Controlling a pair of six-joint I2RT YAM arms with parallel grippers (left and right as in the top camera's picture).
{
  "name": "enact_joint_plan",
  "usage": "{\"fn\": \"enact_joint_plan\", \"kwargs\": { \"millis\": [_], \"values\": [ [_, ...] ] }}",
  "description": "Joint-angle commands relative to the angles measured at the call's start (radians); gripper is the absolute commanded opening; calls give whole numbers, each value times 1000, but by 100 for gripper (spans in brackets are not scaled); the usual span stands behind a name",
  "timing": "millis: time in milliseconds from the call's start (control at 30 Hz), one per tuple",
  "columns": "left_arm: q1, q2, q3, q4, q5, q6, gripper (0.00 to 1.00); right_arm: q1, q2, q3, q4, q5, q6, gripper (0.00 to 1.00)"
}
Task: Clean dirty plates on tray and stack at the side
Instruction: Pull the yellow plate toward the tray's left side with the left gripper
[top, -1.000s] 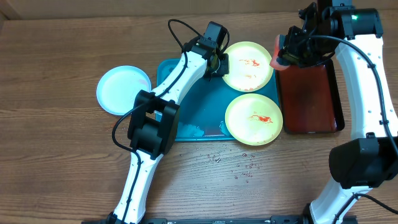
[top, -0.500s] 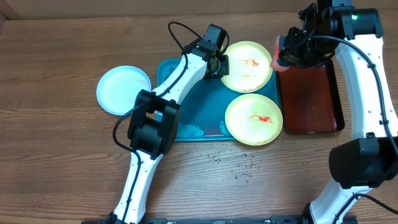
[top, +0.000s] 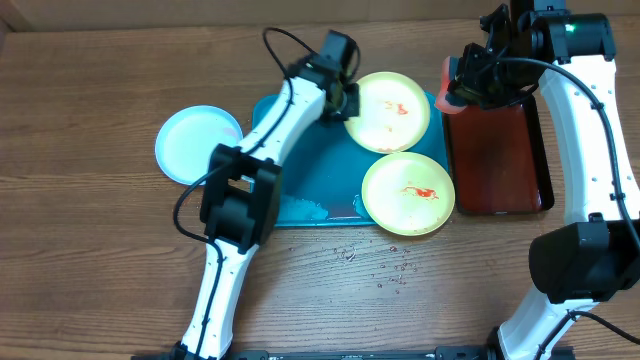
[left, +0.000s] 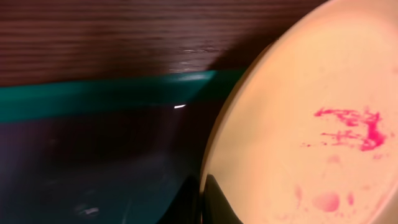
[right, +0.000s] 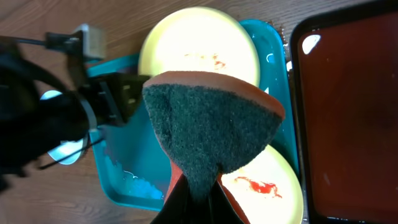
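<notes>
The teal tray (top: 310, 175) is located at table centre in the overhead view, with wet patches at its 6 o'clock edge. Two yellow-green plates are found on its 3 o'clock half: the far plate (top: 390, 110) at the 1 o'clock corner and the near plate (top: 408, 192) at the 4 o'clock corner, overhanging the tray rim. Both are marked with red sauce smears, and their rims nearly meet. The pale blue plate (top: 195, 145) is set on the table (top: 100, 250) just off the tray's 9 o'clock side, clear of the other two. The left gripper (top: 347, 100) is clenched on the 9 o'clock rim of the far plate; in the left wrist view a dark finger (left: 217, 208) is seen pressed against that rim. Whether this plate is lifted off the tray cannot be told. The right gripper (top: 466, 84) is clamped on a sponge (top: 449, 88), dark green scouring face with an orange backing, held above the 11 o'clock corner of the dark red tray (top: 497, 160), which is placed just beside the teal tray at 3 o'clock. Water droplets (top: 385, 270) are scattered on the table at 6 o'clock of the near plate.
</notes>
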Motion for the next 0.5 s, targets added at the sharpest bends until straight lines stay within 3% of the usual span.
{"fn": "enact_joint_plan", "kwargs": {
  "millis": [0, 300, 467],
  "values": [
    [73, -3, 135, -122, -21, 123, 4, 5, -28, 4, 14, 3, -6, 4],
    [181, -2, 222, -472, 44, 334, 4, 44, 2, 4, 36, 2, -6, 4],
    [181, -2, 219, -539, 44, 399, 4, 114, 44, -16, 63, 2, -2, 4]
  ]
}}
